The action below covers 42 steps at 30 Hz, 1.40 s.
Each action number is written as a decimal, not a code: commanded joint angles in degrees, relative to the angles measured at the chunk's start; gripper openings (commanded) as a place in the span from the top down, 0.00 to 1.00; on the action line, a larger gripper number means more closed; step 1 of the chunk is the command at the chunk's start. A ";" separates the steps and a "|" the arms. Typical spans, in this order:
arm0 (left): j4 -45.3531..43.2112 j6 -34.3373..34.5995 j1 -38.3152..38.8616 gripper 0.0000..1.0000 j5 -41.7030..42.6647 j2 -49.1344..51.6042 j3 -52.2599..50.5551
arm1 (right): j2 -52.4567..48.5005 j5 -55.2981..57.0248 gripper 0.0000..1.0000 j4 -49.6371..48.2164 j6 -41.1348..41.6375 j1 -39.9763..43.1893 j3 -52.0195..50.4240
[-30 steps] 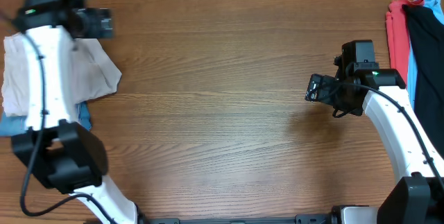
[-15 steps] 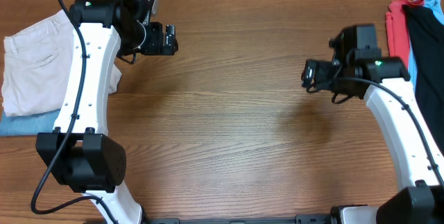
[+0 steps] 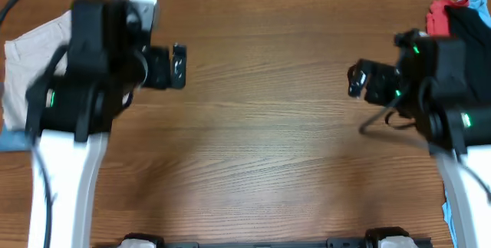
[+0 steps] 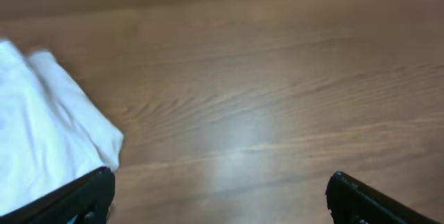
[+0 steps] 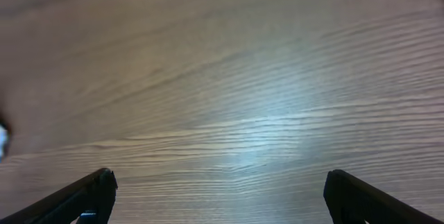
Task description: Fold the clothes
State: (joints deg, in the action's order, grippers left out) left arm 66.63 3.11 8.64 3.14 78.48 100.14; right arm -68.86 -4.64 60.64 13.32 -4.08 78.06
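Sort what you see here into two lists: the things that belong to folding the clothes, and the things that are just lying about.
Belongs to the job:
- cream shorts, far left, partly hidden by the left arm

- blue cloth, showing at the left edge next to the shorts
- red garment, far right
- black garment, beside the red one
- light-blue garment, top right corner

Just lying about:
- nothing

Left arm partly covers the beige shorts.

A brown wood-grain table fills every view, with a soft pale sheen of light across it.
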 commanded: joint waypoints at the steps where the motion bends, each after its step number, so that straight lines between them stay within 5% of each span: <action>1: -5.31 1.18 -0.15 0.00 -2.21 -10.58 -13.77 | 10.19 0.72 0.00 -3.65 0.20 -1.29 -7.85; 8: -11.65 4.76 -0.15 0.00 -7.23 -30.86 -31.65 | 28.30 2.47 0.00 -6.49 1.81 -1.66 -22.86; 14: -10.58 5.27 -0.15 0.00 -12.72 -40.11 -37.05 | 32.92 2.45 0.00 -0.31 3.43 -1.66 -25.46; 37: -1.70 5.27 -0.15 0.00 -12.72 -39.76 -37.05 | 33.38 3.34 0.00 3.06 2.64 -1.66 -25.68; 42: -1.70 5.27 -0.15 0.00 -12.72 -39.76 -37.05 | 36.28 4.59 0.00 -4.59 -4.26 -1.60 -28.87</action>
State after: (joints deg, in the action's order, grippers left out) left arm 64.97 7.57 8.56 -8.86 38.65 63.24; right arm -34.96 -1.41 59.90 14.72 -5.39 51.51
